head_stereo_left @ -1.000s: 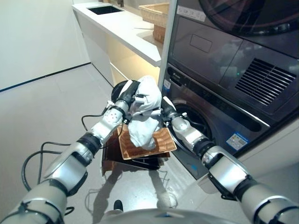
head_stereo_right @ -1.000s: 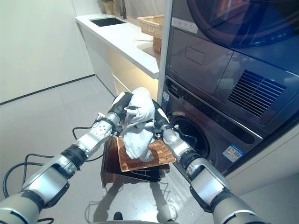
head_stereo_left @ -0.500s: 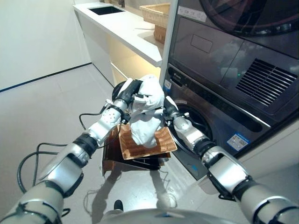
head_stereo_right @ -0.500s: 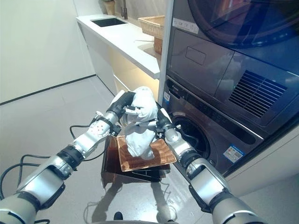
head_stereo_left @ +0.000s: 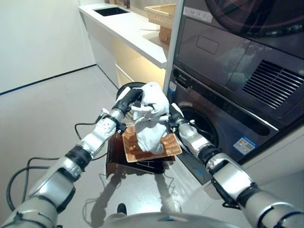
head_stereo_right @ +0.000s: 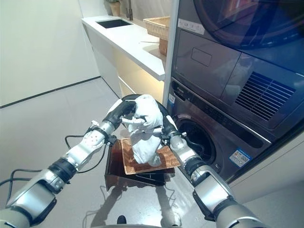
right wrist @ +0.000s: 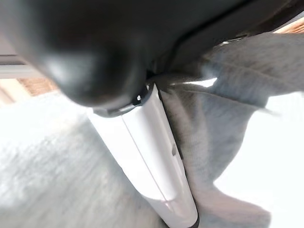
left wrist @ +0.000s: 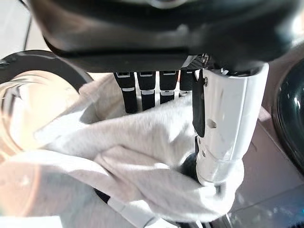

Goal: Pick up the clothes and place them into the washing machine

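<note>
A white garment [head_stereo_left: 151, 118] hangs bunched between both hands above the shallow wicker basket [head_stereo_left: 169, 145], its lower end reaching down into the basket. The basket rests on the low dark brown box [head_stereo_left: 115, 153]. My left hand [head_stereo_left: 129, 98] has opened at the garment's top on the left; in the left wrist view its fingers [left wrist: 142, 90] and white-covered thumb [left wrist: 222, 133] rest against the cloth [left wrist: 142, 142]. My right hand [head_stereo_left: 173, 119] holds it from the right, with its thumb [right wrist: 152, 161] pressed on the cloth [right wrist: 57, 171]. The washing machine's drum opening [head_stereo_left: 200, 126] lies just right of the hands.
The machine's round dark door [head_stereo_left: 124, 89] stands open behind the garment. A second machine [head_stereo_left: 237, 47] is stacked above. A white counter [head_stereo_left: 135, 38] with a sink and another wicker basket [head_stereo_left: 161, 12] runs along the back. Grey floor [head_stereo_left: 47, 109] spreads to the left.
Both hands have carried the garment slightly toward the machine's opening, and the left arm has stretched out further. The whole view has also shifted a little.
</note>
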You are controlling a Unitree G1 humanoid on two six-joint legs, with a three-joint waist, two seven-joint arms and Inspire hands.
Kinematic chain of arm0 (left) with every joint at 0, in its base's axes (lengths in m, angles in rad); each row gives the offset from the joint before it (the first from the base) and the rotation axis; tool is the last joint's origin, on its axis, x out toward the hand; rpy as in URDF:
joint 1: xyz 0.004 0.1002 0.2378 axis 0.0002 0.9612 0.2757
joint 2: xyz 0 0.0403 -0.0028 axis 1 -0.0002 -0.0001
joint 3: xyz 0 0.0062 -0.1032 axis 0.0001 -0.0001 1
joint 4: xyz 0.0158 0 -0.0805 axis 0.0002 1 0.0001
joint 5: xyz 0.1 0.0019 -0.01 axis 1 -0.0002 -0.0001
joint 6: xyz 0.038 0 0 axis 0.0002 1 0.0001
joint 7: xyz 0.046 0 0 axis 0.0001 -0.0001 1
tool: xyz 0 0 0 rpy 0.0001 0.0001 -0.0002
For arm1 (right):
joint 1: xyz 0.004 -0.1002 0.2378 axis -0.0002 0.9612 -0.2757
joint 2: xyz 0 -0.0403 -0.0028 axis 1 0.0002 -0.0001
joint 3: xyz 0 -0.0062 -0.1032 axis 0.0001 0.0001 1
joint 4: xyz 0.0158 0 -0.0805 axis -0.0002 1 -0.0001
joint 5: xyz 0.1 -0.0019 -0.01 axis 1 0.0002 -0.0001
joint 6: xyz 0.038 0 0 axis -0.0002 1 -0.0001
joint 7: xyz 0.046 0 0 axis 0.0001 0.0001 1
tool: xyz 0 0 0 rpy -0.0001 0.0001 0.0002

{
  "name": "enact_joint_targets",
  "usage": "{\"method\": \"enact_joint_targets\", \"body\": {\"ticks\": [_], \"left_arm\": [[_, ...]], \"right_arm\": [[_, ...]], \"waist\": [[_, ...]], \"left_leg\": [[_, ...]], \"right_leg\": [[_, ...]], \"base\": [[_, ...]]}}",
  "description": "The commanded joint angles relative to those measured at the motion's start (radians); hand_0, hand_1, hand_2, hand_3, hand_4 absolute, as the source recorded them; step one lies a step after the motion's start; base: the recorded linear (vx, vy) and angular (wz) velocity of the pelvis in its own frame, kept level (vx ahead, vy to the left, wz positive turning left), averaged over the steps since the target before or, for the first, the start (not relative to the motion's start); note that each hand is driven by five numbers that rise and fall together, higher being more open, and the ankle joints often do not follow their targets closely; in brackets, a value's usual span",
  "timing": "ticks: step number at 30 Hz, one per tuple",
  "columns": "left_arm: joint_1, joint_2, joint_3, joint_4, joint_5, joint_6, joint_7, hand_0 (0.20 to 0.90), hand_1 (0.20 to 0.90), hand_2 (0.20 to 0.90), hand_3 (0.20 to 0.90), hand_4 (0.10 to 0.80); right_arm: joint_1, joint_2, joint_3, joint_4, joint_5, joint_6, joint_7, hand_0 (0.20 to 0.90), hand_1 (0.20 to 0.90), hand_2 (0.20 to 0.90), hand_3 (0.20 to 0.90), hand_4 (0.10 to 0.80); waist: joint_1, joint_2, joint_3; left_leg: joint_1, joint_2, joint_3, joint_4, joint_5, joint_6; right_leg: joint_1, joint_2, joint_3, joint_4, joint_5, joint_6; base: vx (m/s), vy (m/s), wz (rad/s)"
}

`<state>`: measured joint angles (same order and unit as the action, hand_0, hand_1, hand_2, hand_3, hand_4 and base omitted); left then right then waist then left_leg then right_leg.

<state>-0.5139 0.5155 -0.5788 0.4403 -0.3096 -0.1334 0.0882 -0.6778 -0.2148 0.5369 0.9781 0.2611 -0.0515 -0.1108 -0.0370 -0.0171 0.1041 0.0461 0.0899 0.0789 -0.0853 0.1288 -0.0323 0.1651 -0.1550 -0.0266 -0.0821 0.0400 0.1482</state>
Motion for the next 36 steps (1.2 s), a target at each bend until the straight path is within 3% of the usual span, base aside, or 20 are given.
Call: {"method": "enact_joint_targets", "body": {"ticks": [1,3,6,10,13,27,36], "left_arm": [[-0.031,0.018,0.183,-0.009,-0.022,-0.155,0.079,0.900,0.900,0.900,0.900,0.800],[-0.001,0.008,0.209,0.010,-0.027,-0.156,0.090,0.900,0.900,0.900,0.900,0.800],[0.102,-0.050,0.309,0.135,-0.046,-0.165,0.134,0.900,0.900,0.900,0.900,0.800],[0.146,-0.092,0.348,0.239,-0.052,-0.164,0.157,0.900,0.900,0.900,0.900,0.800],[0.180,-0.148,0.394,0.378,-0.145,-0.152,0.150,0.900,0.900,0.900,0.900,0.800],[0.296,-0.228,0.383,0.559,-0.098,-0.126,0.103,0.900,0.900,0.900,0.900,0.800],[0.348,-0.307,0.292,0.533,-0.086,-0.116,0.065,0.900,0.900,0.900,0.900,0.800]], "right_arm": [[-0.030,-0.029,-0.092,0.027,0.048,-0.108,-0.044,0.200,0.200,0.200,0.200,0.300],[-0.015,-0.026,-0.109,0.025,0.068,-0.113,-0.046,0.200,0.200,0.200,0.200,0.300],[0.042,-0.015,-0.171,0.011,0.173,-0.141,-0.051,0.200,0.200,0.200,0.200,0.300],[0.077,-0.001,-0.216,0.009,0.256,-0.164,-0.053,0.200,0.200,0.200,0.200,0.300],[0.103,0.010,-0.250,0.013,0.318,-0.176,-0.052,0.200,0.200,0.200,0.200,0.300],[0.143,0.021,-0.302,0.036,0.408,-0.195,-0.046,0.200,0.200,0.200,0.200,0.300],[0.141,0.053,-0.332,0.058,0.587,-0.195,-0.020,0.200,0.200,0.200,0.200,0.300]], "waist": [[0.069,0.000,-0.086],[0.069,0.000,-0.084],[0.066,-0.001,-0.081],[0.062,0.001,-0.079],[0.057,0.004,-0.078],[0.055,0.012,-0.075],[0.054,0.028,-0.032]], "left_leg": [[0.035,0.012,0.025,0.010,-0.065,-0.025],[0.035,0.012,0.026,0.011,-0.065,-0.025],[0.035,0.013,0.028,0.011,-0.068,-0.026],[0.035,0.012,0.030,0.012,-0.070,-0.026],[0.036,0.011,0.033,0.012,-0.072,-0.026],[0.041,0.012,0.043,0.009,-0.076,-0.026],[-0.004,0.009,0.036,0.012,-0.066,-0.026]], "right_leg": [[-0.080,-0.043,0.034,0.115,-0.051,0.011],[-0.080,-0.043,0.034,0.115,-0.051,0.011],[-0.081,-0.043,0.035,0.115,-0.054,0.009],[-0.082,-0.042,0.035,0.116,-0.057,0.009],[-0.083,-0.042,0.036,0.115,-0.056,0.008],[-0.081,-0.044,0.039,0.109,-0.055,0.006],[-0.122,-0.044,0.040,0.113,-0.050,0.003]], "base": [[0.000,0.000,0.00],[0.000,0.000,0.00],[0.000,0.000,0.00],[0.000,0.000,0.00],[0.000,0.000,0.00],[0.000,0.000,0.00],[-0.038,0.000,-0.01]]}}
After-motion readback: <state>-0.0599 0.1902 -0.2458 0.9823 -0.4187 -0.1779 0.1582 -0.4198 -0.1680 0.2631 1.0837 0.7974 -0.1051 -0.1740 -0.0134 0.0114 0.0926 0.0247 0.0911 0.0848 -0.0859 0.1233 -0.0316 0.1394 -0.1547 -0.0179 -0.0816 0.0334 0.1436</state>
